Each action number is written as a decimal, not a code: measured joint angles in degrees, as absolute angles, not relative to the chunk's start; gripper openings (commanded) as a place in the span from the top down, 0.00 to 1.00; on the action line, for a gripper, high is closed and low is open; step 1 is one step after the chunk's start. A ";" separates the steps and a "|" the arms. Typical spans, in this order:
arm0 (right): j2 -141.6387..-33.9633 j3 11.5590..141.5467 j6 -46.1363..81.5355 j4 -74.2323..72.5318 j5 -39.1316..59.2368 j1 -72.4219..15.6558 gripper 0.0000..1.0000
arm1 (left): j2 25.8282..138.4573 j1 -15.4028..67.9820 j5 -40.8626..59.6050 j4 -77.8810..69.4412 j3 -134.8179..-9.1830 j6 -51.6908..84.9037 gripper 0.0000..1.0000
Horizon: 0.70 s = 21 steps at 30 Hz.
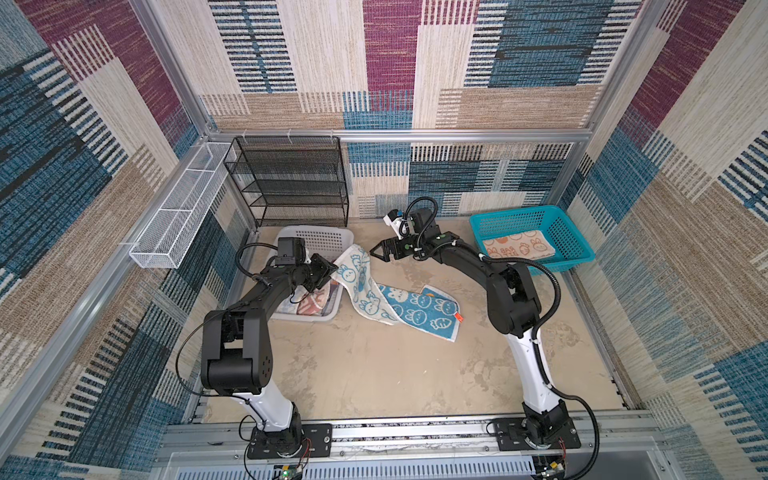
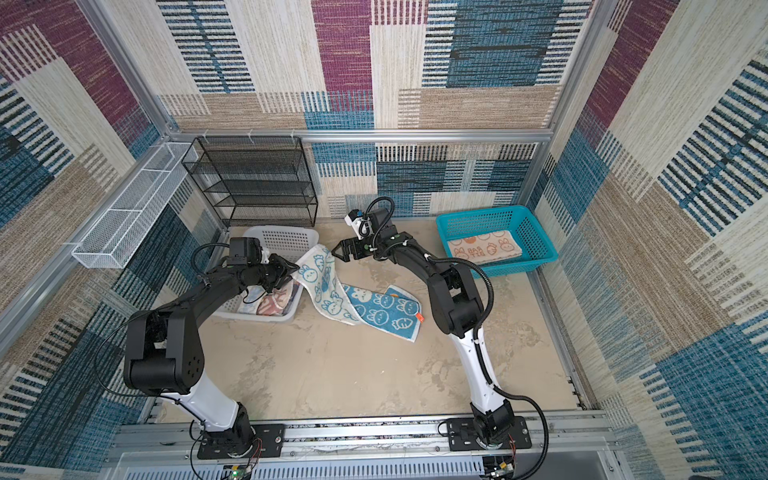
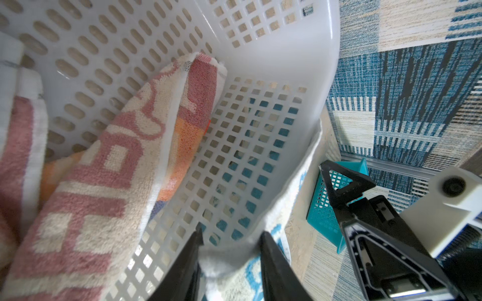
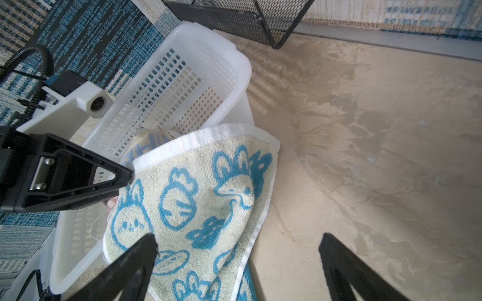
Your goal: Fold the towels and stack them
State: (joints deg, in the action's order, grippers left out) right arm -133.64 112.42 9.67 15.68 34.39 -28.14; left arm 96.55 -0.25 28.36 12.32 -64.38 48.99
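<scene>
Terry cloth in blue and white, printed with rabbits and carrots, is what we see in play: the blue-and-white towel [image 1: 415,311] [image 2: 374,309] [image 4: 195,198] lies unfolded and twisted. Its far end is draped over the right rim of the white basket [image 1: 324,241] [image 2: 286,241] [image 3: 287,39] [image 4: 208,47], and the rest runs out across the table [image 1: 374,374] [image 2: 332,374] toward its middle.

We find the left gripper [image 1: 330,270] [image 2: 291,268] [image 3: 230,234] [image 4: 125,179] at that rim, its jaws drawn in on the towel's white hem. In the left wrist view, bunched cloth fills the gap between the two fingers. In the right wrist view, the hem runs straight from the gripper's tip.

The right gripper [image 1: 376,250] [image 2: 337,252] [image 4: 238,238] [image 3: 339,182] hangs just beside the same raised end, facing the left one. Its jaws are spread wide and hold nothing. One finger [image 4: 146,250] stands over the cloth and the other over bare table.

Inside the white basket, near the table's far left corner, we see the lettered towel [image 1: 309,307] [image 2: 272,307] [image 3: 104,182] crumpled, showing pink, orange and cream.

In the teal basket [image 1: 540,220] [image 2: 498,218] [image 3: 323,216], at the far right corner, the orange-and-cream towel [image 1: 517,247] [image 2: 484,249] lies folded flat.

A black mesh rack [image 1: 291,183] [image 2: 253,178] stands against the back edge behind the white basket.
</scene>
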 measured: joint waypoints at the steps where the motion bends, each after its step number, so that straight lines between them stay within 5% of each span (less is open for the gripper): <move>1: -134.19 112.97 10.04 15.68 34.41 -28.05 0.01 | 96.55 -0.25 28.32 12.32 -64.47 48.84 0.69; 9: -135.26 113.73 10.68 15.77 35.14 -28.12 0.01 | 97.25 -0.25 27.33 13.15 -67.07 47.94 0.99; 21: -123.20 99.37 14.37 13.54 35.77 -21.78 0.01 | 99.39 13.21 24.01 24.58 -89.08 39.75 1.00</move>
State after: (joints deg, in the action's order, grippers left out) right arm -123.20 99.37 14.37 13.54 35.77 -21.78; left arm 99.39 13.21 24.01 24.58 -89.08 39.75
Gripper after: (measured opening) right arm 0.992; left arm 0.071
